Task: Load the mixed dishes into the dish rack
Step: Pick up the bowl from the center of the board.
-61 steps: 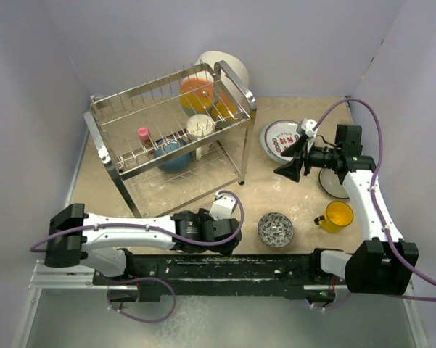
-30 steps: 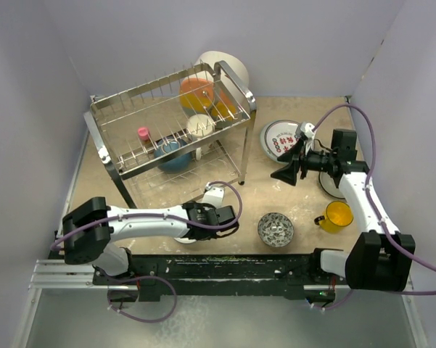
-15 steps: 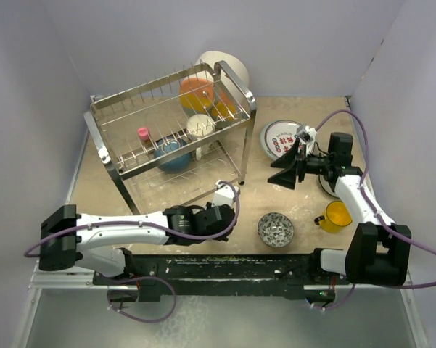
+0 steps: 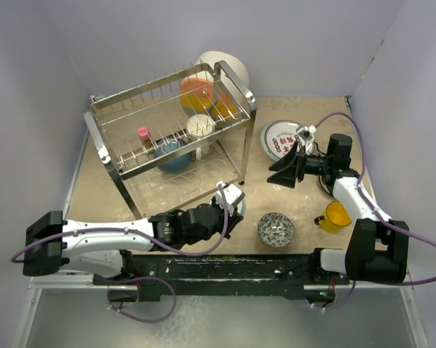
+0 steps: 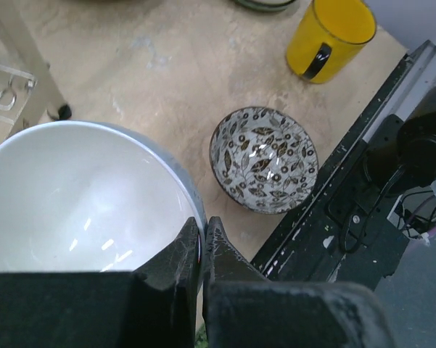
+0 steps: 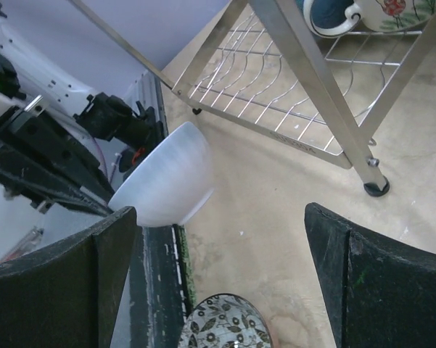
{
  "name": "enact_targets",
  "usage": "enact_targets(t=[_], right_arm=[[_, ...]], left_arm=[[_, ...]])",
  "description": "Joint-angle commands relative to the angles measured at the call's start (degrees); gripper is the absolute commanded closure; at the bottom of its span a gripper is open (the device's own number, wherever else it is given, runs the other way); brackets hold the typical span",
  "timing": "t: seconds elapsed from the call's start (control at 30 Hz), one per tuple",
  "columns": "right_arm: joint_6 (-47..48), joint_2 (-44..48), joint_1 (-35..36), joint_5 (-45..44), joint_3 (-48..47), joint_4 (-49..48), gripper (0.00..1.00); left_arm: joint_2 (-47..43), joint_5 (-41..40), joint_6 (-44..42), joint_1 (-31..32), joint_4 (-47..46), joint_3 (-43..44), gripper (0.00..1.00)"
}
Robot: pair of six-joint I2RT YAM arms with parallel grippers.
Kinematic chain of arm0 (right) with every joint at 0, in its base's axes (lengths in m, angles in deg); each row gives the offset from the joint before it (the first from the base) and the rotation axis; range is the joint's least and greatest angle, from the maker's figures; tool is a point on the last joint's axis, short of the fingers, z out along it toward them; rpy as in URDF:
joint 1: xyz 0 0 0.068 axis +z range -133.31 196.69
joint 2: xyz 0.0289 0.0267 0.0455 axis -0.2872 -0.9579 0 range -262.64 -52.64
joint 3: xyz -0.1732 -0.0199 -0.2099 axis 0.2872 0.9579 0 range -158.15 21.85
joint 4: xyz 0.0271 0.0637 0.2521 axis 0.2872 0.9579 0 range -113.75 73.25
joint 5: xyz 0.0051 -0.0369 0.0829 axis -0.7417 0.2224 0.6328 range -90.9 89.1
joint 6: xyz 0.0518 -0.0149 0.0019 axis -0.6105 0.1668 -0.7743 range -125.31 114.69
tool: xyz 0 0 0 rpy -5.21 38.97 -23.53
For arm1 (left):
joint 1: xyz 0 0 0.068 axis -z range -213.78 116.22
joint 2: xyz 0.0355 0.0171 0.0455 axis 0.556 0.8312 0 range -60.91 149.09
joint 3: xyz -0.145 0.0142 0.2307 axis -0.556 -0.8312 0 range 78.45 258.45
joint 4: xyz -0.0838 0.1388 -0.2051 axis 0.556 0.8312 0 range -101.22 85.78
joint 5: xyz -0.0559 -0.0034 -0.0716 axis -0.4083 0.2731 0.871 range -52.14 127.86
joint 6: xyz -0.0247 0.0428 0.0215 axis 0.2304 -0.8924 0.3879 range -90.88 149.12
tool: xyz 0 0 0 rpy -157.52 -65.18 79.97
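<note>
My left gripper [image 4: 225, 212] is shut on the rim of a white bowl [image 5: 80, 196], held well above the table near the front right leg of the dish rack [image 4: 170, 123]. The same white bowl [image 6: 167, 185] shows tilted in the right wrist view. A small patterned bowl [image 4: 276, 229] sits right of it. My right gripper [image 4: 286, 170] hangs open and holds nothing, beside the red-lettered plate [image 4: 279, 138]. A yellow cup [image 4: 339, 214] stands at the right. Orange dishes [image 4: 196, 93] and a dark blue bowl [image 4: 173, 154] are in the rack.
A large white bowl [image 4: 225, 65] leans behind the rack. A grey plate [image 4: 330, 187] lies partly under my right arm. The rack's lower wire tier [image 6: 290, 94] and its foot [image 6: 376, 188] are close to the held bowl. Walls close in both sides.
My left gripper has carried the white bowl to the right and slightly up the view, towards the rack's leg. My right gripper has opened wider and shifted a little left.
</note>
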Motion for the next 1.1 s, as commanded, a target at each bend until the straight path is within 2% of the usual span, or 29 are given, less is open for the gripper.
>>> enact_targets(t=[0.0, 0.13, 0.23, 0.43, 0.67, 1.07], right_arm=[[-10.24, -0.56, -0.21, -3.27, 0.3, -2.9, 0.0], [-23.01, -0.34, 0.05, -5.1, 2.6, -9.39, 0.0], [-24.55, 0.39, 0.05, -4.3, 3.03, -8.39, 0.0], [-26.02, 5.32, 2.2, -1.15, 4.38, -8.68, 0.0], [-25.26, 6.81, 9.15, -2.21, 3.27, -6.78, 0.0], [-25.03, 7.69, 12.4, -6.1, 2.45, -6.09, 0.0]], left_arm=[[-1.81, 1.08, -12.81, 0.52, -19.18, -1.6, 1.0], [-0.5, 1.91, -21.27, 0.48, -23.63, -1.74, 1.0], [0.35, 1.45, -28.04, 0.52, -27.95, -2.85, 1.0], [2.56, 0.36, -35.75, 0.16, -35.38, -3.57, 1.0], [3.65, 2.16, -36.52, -0.27, -38.33, -4.1, 1.0], [8.13, 2.34, -35.73, -0.27, -38.51, -0.6, 1.0]])
